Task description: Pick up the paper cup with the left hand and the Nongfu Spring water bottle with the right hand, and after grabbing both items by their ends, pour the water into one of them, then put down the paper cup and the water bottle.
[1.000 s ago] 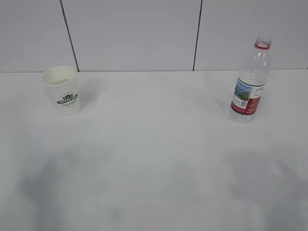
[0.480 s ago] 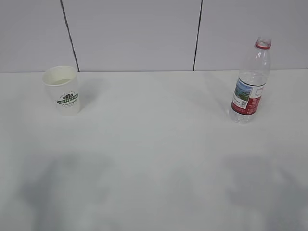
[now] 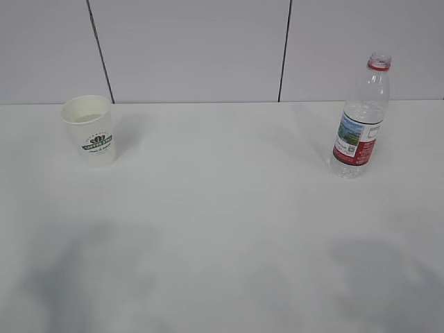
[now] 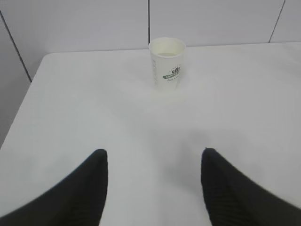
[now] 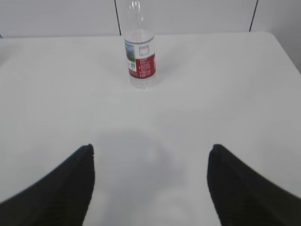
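Paper cup [image 3: 89, 130] upright near the far left corner of the white worktop [image 3: 222, 208], close to the back edge, mouth up, cream inside, green-and-black logo facing the front. Water bottle [image 3: 361, 118] upright near the far right part of the worktop, also close to the back edge, uncapped, red ring at the neck, red-and-white label with a green picture around the lower body. Well apart from each other, bare worktop between. Grey panelled wall [image 3: 194, 48] behind, with dark vertical seams.

From the left wrist view: left hand [image 4: 153, 157] above the worktop, black ribbed fingers [image 4: 82, 188] spread wide, holding nothing, paper cup [image 4: 167, 63] well ahead, roughly in line with the gap, by the back edge not far from the left edge.

From the right wrist view: right hand [image 5: 150, 153] likewise above the worktop, fingers [image 5: 240, 183] spread wide and empty, water bottle [image 5: 139, 52] well ahead, slightly left of the middle of the gap, some water visible in the clear lower part.

Neither hand visible in the exterior view; only soft grey shadows on the front part of the worktop, left and right.
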